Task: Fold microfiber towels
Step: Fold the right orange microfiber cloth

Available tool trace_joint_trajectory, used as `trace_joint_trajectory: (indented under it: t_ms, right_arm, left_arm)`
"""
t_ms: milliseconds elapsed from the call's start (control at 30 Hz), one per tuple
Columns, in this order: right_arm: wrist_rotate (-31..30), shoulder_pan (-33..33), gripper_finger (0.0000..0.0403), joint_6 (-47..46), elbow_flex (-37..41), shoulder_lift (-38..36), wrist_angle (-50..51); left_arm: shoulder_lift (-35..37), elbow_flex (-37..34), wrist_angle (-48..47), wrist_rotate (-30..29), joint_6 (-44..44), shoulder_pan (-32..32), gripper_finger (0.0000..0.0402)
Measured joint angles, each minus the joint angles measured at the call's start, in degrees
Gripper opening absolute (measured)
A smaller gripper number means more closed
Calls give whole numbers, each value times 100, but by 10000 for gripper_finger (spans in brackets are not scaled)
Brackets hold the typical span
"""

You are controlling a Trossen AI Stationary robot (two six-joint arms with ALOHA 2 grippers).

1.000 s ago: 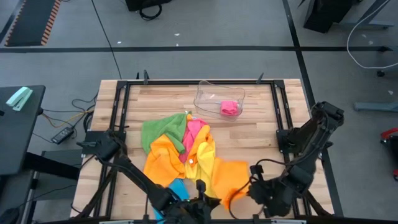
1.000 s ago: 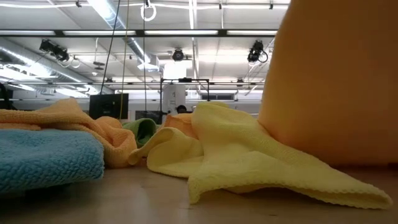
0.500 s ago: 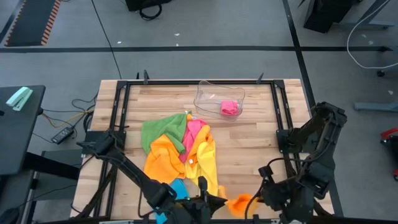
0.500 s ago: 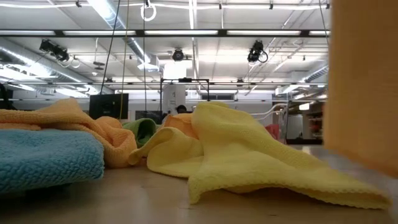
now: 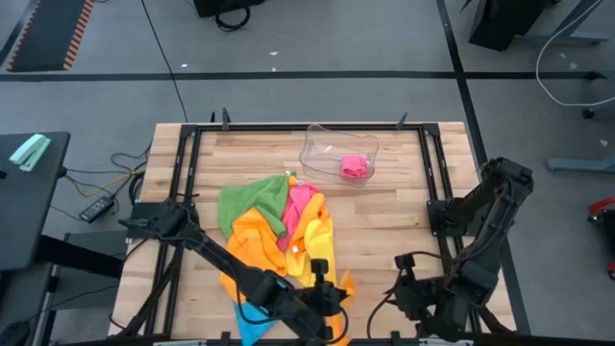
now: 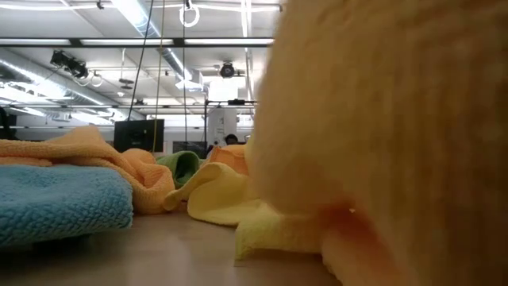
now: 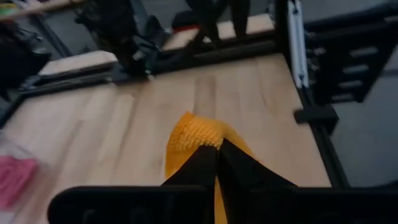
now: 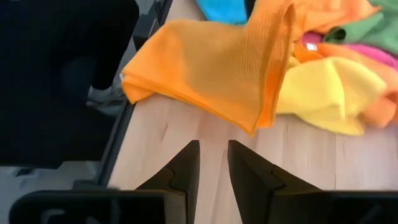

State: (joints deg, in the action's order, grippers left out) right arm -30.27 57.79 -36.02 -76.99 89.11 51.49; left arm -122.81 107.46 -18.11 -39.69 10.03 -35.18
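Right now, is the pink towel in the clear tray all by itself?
Yes, the clear tray holds just one pink towel, nothing else.

A second ago the right hand (image 8: 208, 163) gripped one end of the orange towel (image 5: 338, 288), which lay spread toward the desk's (image 5: 384, 211) right front; now its fingers stand slightly apart, free of the towel, at the front edge. The towel has been drawn left to the pile (image 5: 279, 231), bunched and hanging from the closed left hand (image 7: 216, 163). In the low view it now fills the right side, hiding most of the yellow towel (image 6: 218, 199).
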Motion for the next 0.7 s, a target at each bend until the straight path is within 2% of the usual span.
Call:
trace_joint_trajectory:
  t_ms: [133, 367, 500, 700]
  right_arm:
    - [-222, -137, 93, 346, 489, 1, -765]
    - [-266, -471, 104, 1708, 933, 1, -2406]
    - [-95, -627, 142, 2161, 940, 1, -2663]
    - [403, -927, 207, 2621, 940, 212, -3306]
  left_arm:
    - [-2, 0, -50, 323, 92, -6, 25]
    - [-2, 0, 12, 1141, -64, -42, 10]
    - [-2, 0, 13, 1564, -76, -39, 22]
    - [-2, 0, 1, 1599, -294, -37, 17]
